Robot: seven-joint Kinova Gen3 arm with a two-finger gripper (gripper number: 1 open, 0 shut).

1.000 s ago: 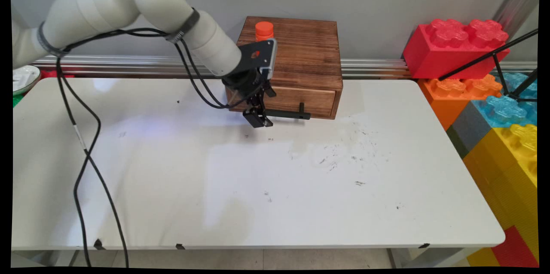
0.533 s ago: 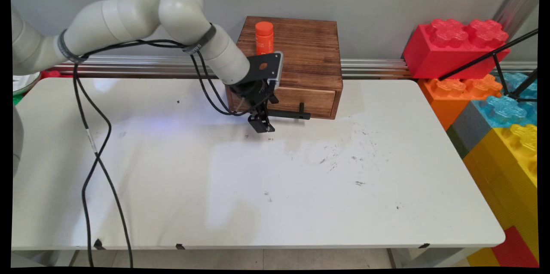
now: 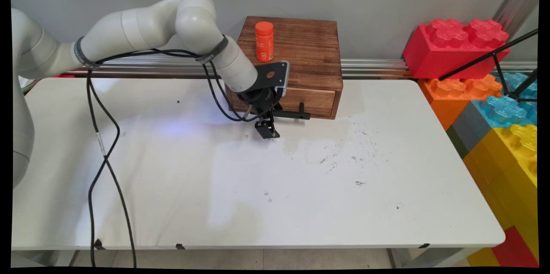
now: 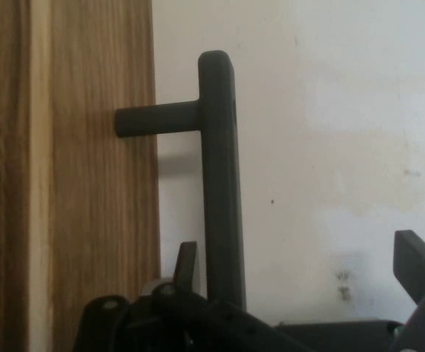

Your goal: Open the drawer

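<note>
A dark wooden box (image 3: 309,50) stands at the table's back edge, with its drawer front (image 3: 311,100) facing the near side. From the drawer juts a black bar handle (image 3: 292,115) on short posts. My gripper (image 3: 267,130) hangs low over the table at the handle's left end. In the hand view the handle (image 4: 220,183) runs between my open gripper's (image 4: 300,260) fingers, close to the left fingertip (image 4: 187,260) and far from the right one (image 4: 416,262). Nothing is gripped. An orange bottle (image 3: 264,41) stands upright on the box's top, at its left.
Large toy bricks, red (image 3: 455,46), orange (image 3: 459,93) and yellow (image 3: 511,162), are stacked beyond the table's right edge, with a black tripod leg (image 3: 485,57) across them. A metal rail (image 3: 378,68) runs along the wall. Black cables (image 3: 101,149) hang from the arm over the table's left part.
The arm has swung right and lower; my gripper has moved right and toward the near side, along the handle's left end. The box and bottle have not moved.
</note>
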